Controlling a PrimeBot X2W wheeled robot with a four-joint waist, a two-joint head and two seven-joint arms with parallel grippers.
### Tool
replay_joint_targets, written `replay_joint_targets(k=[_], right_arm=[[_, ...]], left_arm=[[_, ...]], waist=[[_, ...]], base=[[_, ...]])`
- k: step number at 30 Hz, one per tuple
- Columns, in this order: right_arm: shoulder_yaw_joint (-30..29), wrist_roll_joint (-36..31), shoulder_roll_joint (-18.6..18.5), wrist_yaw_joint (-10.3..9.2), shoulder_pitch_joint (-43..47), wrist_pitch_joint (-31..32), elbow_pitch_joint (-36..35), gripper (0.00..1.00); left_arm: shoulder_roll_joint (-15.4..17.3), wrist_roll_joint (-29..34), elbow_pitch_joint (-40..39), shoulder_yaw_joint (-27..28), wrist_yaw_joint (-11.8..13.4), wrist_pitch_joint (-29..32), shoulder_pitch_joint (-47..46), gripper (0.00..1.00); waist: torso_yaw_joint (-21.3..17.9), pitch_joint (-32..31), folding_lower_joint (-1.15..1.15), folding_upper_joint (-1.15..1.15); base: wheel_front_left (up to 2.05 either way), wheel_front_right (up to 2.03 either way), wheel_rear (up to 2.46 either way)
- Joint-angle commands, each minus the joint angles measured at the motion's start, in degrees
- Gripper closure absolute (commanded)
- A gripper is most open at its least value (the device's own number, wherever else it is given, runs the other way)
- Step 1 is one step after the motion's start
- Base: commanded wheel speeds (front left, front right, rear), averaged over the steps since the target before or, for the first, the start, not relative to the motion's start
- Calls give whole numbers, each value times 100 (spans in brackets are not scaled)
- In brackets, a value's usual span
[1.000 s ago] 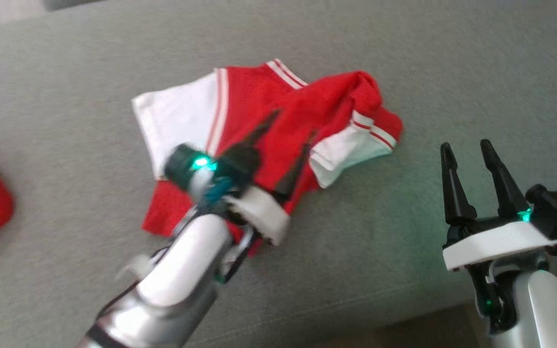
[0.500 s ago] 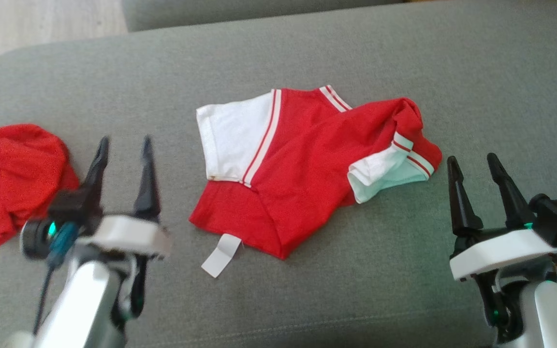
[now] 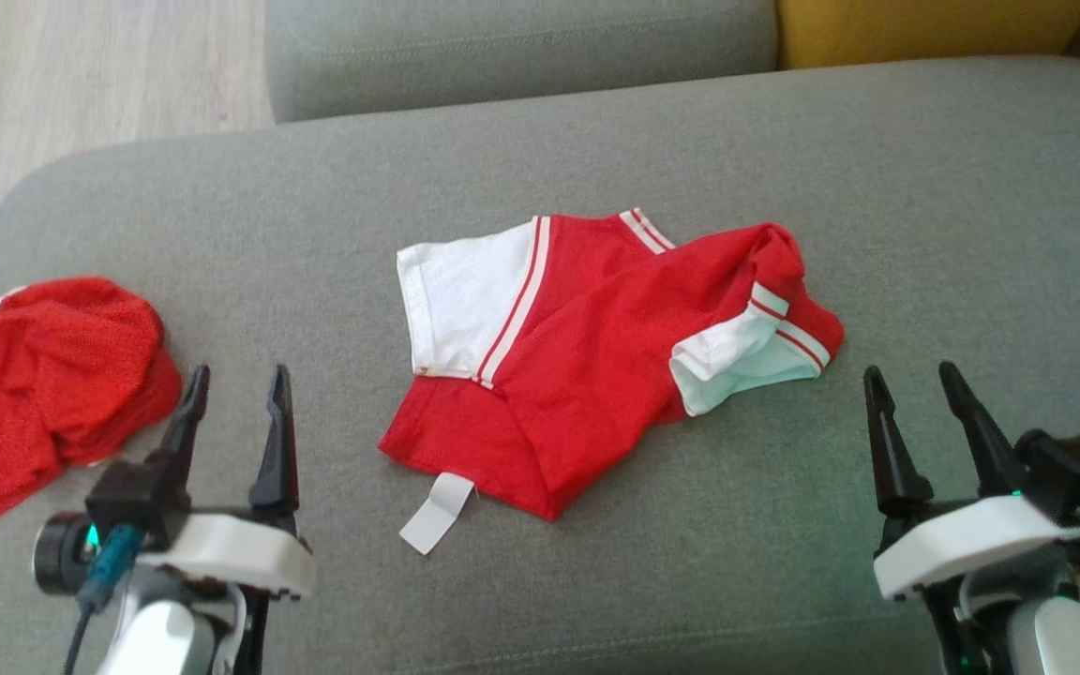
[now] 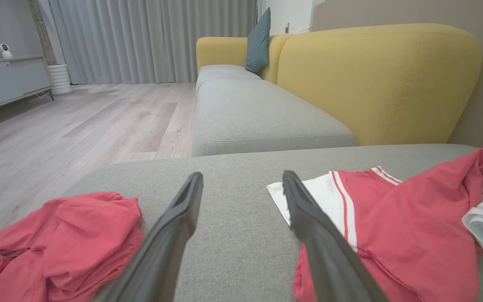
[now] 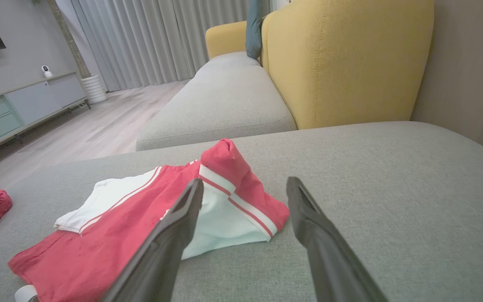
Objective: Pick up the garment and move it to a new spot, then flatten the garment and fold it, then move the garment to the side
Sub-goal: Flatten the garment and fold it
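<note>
Cloth, red and crumpled, lies far left on the grey sofa cushion. The left gripper, fingers apart and empty, has drawn back off the garment. The garment lies mid-cushion, long axis left to right, white label toward the robot. The right gripper has its fingers apart, empty.

**Left arm off the garment**

The left gripper no longer reaches over the red-and-white garment. It now stands at the lower left, well apart from the cloth and touching nothing. With the arm out of the way, the white label at the hem is uncovered. The head view looks higher than before, so more of the red heap, the wood floor and a yellow backrest come into it.
</note>
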Motion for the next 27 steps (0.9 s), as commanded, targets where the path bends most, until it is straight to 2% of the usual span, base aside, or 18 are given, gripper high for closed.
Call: replay_joint_targets(k=[1,27], right_arm=[[145,15,-30,24,-60,27,-225,0],[222,-69,-30,24,79,233,-444,0]], left_arm=[[133,56,-178,180,-6,-43,-125,0],[99,97,-240,172,137,-43,156,0]], waist=[[-28,-75,0,0],[-24,-175,0,0]], base=[[0,0,0],[0,0,0]])
